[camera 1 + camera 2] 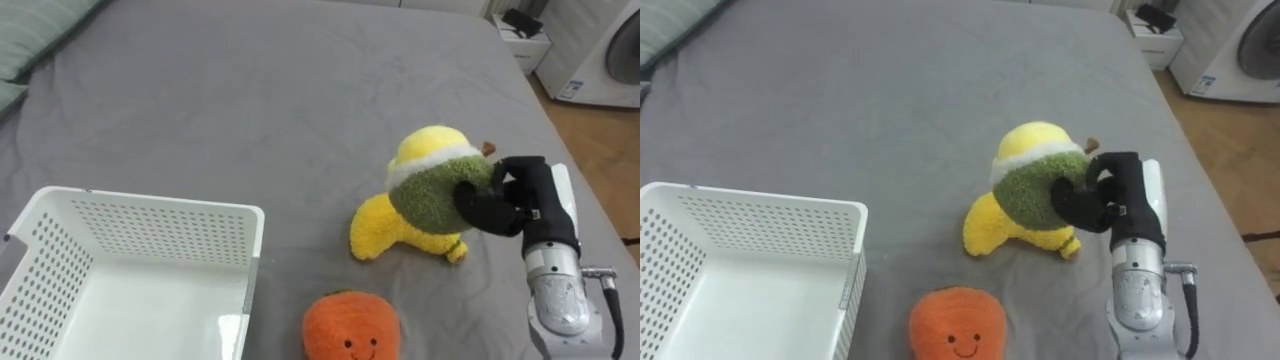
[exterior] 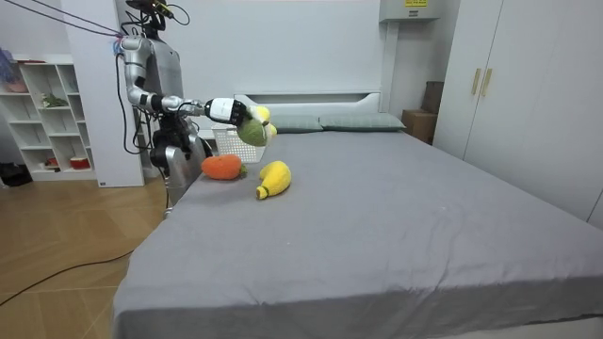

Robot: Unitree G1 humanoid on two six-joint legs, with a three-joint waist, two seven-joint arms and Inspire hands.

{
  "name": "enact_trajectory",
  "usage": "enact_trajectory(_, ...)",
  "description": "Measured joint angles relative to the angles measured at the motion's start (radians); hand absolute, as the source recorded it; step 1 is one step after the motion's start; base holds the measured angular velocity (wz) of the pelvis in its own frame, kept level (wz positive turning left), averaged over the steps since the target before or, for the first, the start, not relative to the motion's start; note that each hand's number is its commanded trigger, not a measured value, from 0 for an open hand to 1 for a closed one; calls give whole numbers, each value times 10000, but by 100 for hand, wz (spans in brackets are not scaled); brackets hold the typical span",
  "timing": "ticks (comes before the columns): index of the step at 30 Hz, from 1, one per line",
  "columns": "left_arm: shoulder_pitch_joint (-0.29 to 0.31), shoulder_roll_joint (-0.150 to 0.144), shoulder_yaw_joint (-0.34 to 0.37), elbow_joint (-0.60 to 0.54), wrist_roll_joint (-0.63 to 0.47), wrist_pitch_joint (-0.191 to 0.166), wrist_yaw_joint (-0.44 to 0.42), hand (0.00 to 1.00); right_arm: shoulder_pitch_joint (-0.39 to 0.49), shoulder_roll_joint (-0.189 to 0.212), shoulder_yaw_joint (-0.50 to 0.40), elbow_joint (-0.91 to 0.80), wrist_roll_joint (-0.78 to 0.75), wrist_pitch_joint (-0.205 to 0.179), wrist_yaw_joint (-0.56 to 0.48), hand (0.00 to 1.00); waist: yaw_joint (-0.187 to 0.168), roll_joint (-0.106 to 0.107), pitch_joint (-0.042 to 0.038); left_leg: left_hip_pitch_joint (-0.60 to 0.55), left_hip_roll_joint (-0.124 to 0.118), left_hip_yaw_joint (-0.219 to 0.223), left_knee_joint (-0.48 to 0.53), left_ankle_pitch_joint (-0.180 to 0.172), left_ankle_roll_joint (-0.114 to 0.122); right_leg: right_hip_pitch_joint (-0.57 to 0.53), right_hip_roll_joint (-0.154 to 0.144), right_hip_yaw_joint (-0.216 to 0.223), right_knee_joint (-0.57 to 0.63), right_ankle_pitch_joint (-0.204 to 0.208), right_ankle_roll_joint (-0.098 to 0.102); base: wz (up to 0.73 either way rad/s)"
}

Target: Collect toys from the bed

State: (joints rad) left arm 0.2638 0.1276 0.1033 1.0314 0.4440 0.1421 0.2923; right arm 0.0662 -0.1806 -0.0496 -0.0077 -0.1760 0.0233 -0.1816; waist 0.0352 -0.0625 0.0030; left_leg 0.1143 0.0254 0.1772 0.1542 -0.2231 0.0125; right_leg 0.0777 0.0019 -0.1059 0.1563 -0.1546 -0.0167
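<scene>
My right hand is shut on a round green-and-yellow plush toy and holds it above the grey bed. In the room view the toy hangs clear of the sheet at the end of my outstretched arm. Under it a yellow banana-shaped plush lies on the bed. An orange plush with a smiling face lies nearer to me. A white perforated basket stands on the bed to my left, with nothing visible inside it.
I stand at the side of the bed. Pillows lie at its head. The bed's edge runs close along my right, with wooden floor and a white appliance beyond. A shelf unit stands behind me.
</scene>
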Motion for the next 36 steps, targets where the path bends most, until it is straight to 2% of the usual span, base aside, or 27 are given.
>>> enact_trajectory(7, 10, -5, -12, 51, -2, -89, -111, 0, -434, -30, 344, -536, 678, 0, 80, 100, 45, -16, -13, -26, -1, -5, -19, 0, 0, -1, -6, -44, 12, 2, -2, 0)
enact_trajectory(13, -83, 3, -97, 112, 0, -217, -123, 0, -933, -120, 978, -549, 698, -2, 337, 100, 339, -108, -86, -101, 0, -14, 11, 1, 1, -122, -18, -80, 111, 2, -2, 0)
enact_trajectory(15, -132, -7, -97, 115, 0, -216, -123, 0, -1010, -128, 1111, -580, 611, -2, 495, 100, 471, -152, -116, -153, -8, -154, 31, 2, 2, -125, -34, -186, 104, 2, -2, 10)
enact_trajectory(19, -185, -17, -92, 133, 4, -200, -123, 0, -1011, -133, 1287, -747, 400, 19, 686, 100, 654, -176, -129, -178, -11, -213, 62, 3, 5, -98, -51, -341, 109, 2, -2, 7)
enact_trajectory(26, -473, -10, -136, 272, -4, -170, -160, 0, -1294, -262, 2442, -1353, 486, 182, 1099, 100, 986, -168, -111, -280, -34, -448, 121, 10, 16, -63, -89, -530, 122, 2, -2, 8)
enact_trajectory(27, -526, 29, -307, 272, -3, -175, -177, 0, -1349, -271, 2623, -1352, 484, 200, 1178, 100, 1051, -179, -103, -315, -43, -505, 129, 24, 29, -57, -108, -603, 121, 2, -1, 13)
enact_trajectory(31, -608, 73, -542, 268, 5, -202, -219, 0, -1577, -265, 3109, -1352, 499, 204, 1450, 100, 1112, -213, -10, -352, -70, -744, 125, 68, 60, 15, -167, -854, 106, 0, 3, 18)
enact_trajectory(33, -671, 107, -556, 241, 7, -196, -276, 0, -1673, -257, 3235, -1351, 505, 206, 1540, 100, 1312, -243, 53, -350, -115, -778, 129, 70, 62, 28, -172, -913, 96, 0, 4, 4)
enact_trajectory(36, -728, 127, -597, 245, 20, -192, -301, 0, -1693, -184, 3466, -1351, 485, 211, 1559, 100, 1480, -271, 52, -439, -152, -952, 139, 80, 72, 19, -199, -1087, 42, 0, 6, 11)
